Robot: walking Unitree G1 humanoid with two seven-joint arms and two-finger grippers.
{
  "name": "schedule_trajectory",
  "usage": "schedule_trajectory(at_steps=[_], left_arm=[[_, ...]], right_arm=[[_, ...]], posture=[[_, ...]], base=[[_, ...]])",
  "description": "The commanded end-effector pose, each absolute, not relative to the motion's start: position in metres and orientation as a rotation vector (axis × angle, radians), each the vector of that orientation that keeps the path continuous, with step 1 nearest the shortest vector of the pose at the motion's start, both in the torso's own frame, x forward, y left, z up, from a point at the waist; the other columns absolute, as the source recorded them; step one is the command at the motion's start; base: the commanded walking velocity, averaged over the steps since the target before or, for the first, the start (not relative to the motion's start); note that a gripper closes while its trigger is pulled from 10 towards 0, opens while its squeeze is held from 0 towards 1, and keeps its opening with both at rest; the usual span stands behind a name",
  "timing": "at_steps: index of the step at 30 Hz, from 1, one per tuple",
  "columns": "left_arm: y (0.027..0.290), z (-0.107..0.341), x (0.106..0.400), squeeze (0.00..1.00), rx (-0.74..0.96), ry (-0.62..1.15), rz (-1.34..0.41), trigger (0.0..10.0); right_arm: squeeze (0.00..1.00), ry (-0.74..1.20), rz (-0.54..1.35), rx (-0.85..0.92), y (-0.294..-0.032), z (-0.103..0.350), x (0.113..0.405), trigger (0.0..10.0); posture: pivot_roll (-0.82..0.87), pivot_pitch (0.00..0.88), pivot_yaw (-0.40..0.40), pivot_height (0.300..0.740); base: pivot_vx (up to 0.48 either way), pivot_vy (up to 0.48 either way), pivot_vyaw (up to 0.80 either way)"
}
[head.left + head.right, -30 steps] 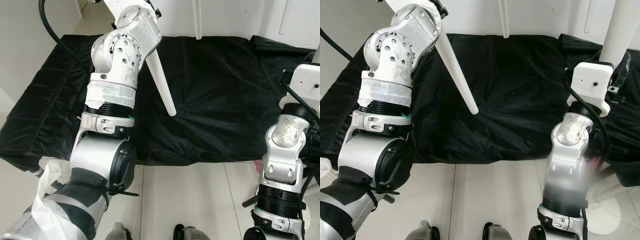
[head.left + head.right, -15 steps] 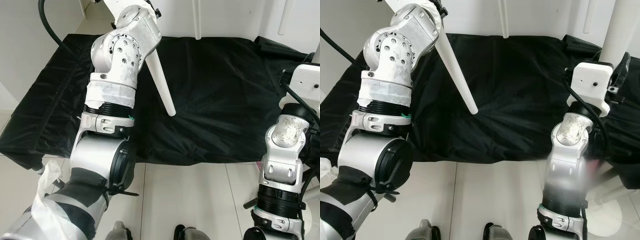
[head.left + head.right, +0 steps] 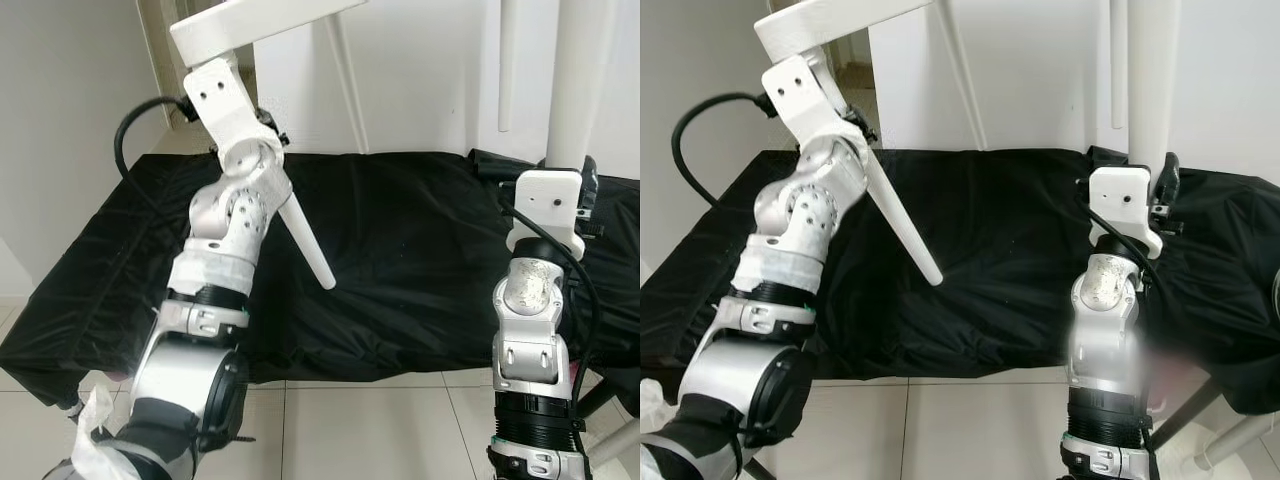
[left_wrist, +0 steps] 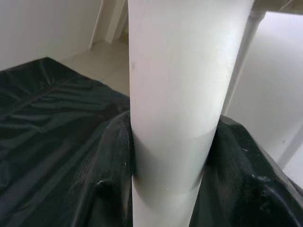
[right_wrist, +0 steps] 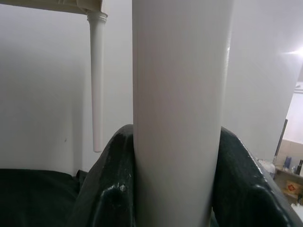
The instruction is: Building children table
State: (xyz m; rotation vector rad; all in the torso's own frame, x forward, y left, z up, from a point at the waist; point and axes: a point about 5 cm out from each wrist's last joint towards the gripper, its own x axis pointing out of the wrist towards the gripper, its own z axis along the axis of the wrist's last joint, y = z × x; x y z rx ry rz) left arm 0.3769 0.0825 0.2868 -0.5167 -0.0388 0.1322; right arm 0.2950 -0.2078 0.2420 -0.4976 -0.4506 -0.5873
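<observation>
A white children's table is held up in the air; its tabletop shows at the upper left. My left gripper is shut on one white leg, which slants down over the black cloth and ends free. My right gripper is shut on another leg, which stands upright. In both wrist views, black fingers press on either side of the held leg. Two more legs hang from the tabletop in front of the wall.
A black cloth covers a low platform in front of me. Behind it is a white wall; pale floor tiles lie at my feet. A black cable loops off my left arm. White stand legs show at the lower right.
The camera has tilted up, bringing the tabletop and the wall into view. Both arms stay at about the same height with the table legs still gripped.
</observation>
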Motion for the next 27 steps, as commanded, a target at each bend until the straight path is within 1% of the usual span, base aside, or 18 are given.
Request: schedule_trajectory(at_steps=[1,9,10,11,12,14,15,16,17,27], left_arm=[[0.042,0.492,0.289,0.0,-0.81,-0.692,-0.766,0.0],[0.042,0.492,0.289,0.0,-0.81,-0.692,-0.766,0.0],[0.042,0.492,0.289,0.0,-0.812,-0.684,-0.77,0.0],[0.042,0.492,0.289,0.0,-0.812,-0.684,-0.77,0.0],[0.008,0.451,0.289,0.0,-0.598,-0.544,-0.781,10.0],[0.008,0.451,0.289,0.0,-0.598,-0.544,-0.781,10.0],[-0.001,0.437,0.288,0.0,-0.539,-0.505,-0.787,10.0],[-0.001,0.437,0.288,0.0,-0.539,-0.505,-0.787,10.0],[-0.006,0.43,0.288,0.0,-0.51,-0.485,-0.792,10.0],[-0.009,0.429,0.288,0.0,-0.495,-0.493,-0.806,10.0]], right_arm=[[0.0,-0.365,-0.545,-0.522,-0.205,0.23,0.3,0.0],[0.0,-0.365,-0.545,-0.522,-0.205,0.23,0.3,0.0],[0.0,-0.31,-0.557,-0.502,-0.21,0.216,0.3,0.0],[0.0,-0.31,-0.557,-0.502,-0.21,0.216,0.3,0.0],[0.0,-0.031,-0.218,-0.175,-0.198,0.156,0.336,10.0],[0.0,-0.031,-0.218,-0.175,-0.198,0.156,0.336,10.0],[0.0,0.028,-0.13,-0.069,-0.191,0.141,0.342,10.0],[0.0,0.028,-0.13,-0.069,-0.191,0.141,0.342,10.0],[0.0,0.051,-0.085,-0.016,-0.187,0.135,0.345,10.0],[0.0,0.067,-0.08,-0.007,-0.186,0.13,0.344,10.0]], posture=[[-0.01,0.186,-0.097,0.74],[-0.01,0.186,-0.097,0.74],[0.0,0.0,0.0,0.74],[0.0,0.0,0.0,0.74],[0.04,0.0,0.0,0.74],[0.04,0.0,0.0,0.74],[0.04,0.0,0.0,0.74],[0.04,0.0,0.0,0.74],[0.04,0.0,0.0,0.74],[0.05,0.0,0.0,0.74]], base=[[0.0,0.0,0.0],[0.0,0.0,0.0],[0.0,0.0,0.0],[0.0,0.0,0.0],[0.0,0.0,0.0],[0.0,0.0,0.0],[0.0,0.0,0.0],[0.0,0.0,0.0],[0.0,0.0,0.0],[0.0,0.0,0.0]])
